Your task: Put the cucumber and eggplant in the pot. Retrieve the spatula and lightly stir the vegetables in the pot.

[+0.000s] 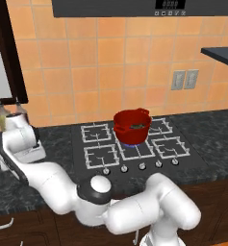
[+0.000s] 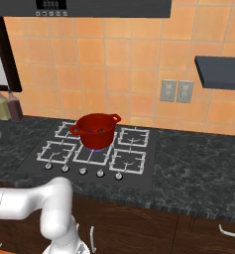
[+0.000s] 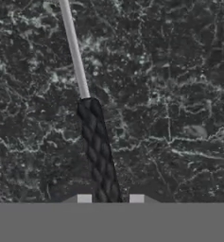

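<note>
Jaws (image 3: pixel 110 198) closed down around the spatula (image 3: pixel 97 142), near its handle end. Two pale tips sit either side of the dark ribbed grip at 6 o'clock in the hand view, narrow gap, handle between them. Reads as a grip, though actual pad contact isn't visible. Tool lies flat on the dark speckled table (image 3: pixel 179 71). The grey shaft runs from the grip up toward 12 o'clock, leaning slightly to 11. Its head is out of frame.

Further out: arm is swung far over to the left end of the table, by the two bottles (image 2: pixel 7 106) against the wall. Red pot (image 1: pixel 132 126) sits on the middle burner of the stove (image 1: pixel 98 156), well apart from the hand, at about 2 o'clock from it in the left base view. Small dark bits show inside the pot (image 2: pixel 95 131), one greenish. Looks like the vegetables (image 1: pixel 137 126) are in; can't tell cucumber from eggplant.

My read: pickup step for the tool, stir not yet done.

Risks from here:
- Grip is at the tail of the handle, so the long shaft and head hang out front. It could pivot or droop in the jaws on lift.
- Ribbed round grip could roll between the flat tips if the squeeze is off-centre.
- Long carry across to the pot: the dangling head could clip the grates or pot rim.
- Stirring too deep or hard could shove the pot off its burner.
</note>
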### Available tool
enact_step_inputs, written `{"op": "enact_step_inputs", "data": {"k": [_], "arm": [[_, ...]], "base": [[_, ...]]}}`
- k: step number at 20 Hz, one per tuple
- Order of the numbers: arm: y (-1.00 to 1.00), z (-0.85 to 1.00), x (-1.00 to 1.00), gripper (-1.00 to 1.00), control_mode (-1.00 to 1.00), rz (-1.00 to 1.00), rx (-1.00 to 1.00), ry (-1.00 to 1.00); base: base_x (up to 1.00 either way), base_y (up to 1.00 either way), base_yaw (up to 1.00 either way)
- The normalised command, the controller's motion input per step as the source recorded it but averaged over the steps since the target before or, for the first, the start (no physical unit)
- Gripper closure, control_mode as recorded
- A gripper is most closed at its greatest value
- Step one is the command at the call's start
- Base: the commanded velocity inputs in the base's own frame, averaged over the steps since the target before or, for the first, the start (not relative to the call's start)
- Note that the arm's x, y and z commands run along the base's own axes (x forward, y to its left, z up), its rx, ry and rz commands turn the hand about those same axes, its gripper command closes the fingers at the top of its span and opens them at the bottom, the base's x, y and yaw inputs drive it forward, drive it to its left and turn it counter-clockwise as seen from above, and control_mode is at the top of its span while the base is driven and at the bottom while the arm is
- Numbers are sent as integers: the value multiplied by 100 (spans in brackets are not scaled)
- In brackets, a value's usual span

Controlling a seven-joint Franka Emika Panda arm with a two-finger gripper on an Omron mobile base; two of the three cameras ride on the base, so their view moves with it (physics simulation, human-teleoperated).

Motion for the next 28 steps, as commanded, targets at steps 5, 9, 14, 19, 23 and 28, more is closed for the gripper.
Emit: {"op": "enact_step_inputs", "data": {"k": [5,9,14,19,23,28], "arm": [[-76,55,-83,100,-100,22,0,-16],[-99,46,-49,100,-100,15,0,-6],[-95,56,-4,100,-100,4,0,0],[-95,49,0,100,-100,5,0,0],[-83,51,0,100,-100,13,-2,0],[-97,61,3,100,-100,22,-9,0]], "base": [[0,0,0],[0,0,0],[0,0,0],[0,0,0],[0,0,0],[0,0,0]]}}
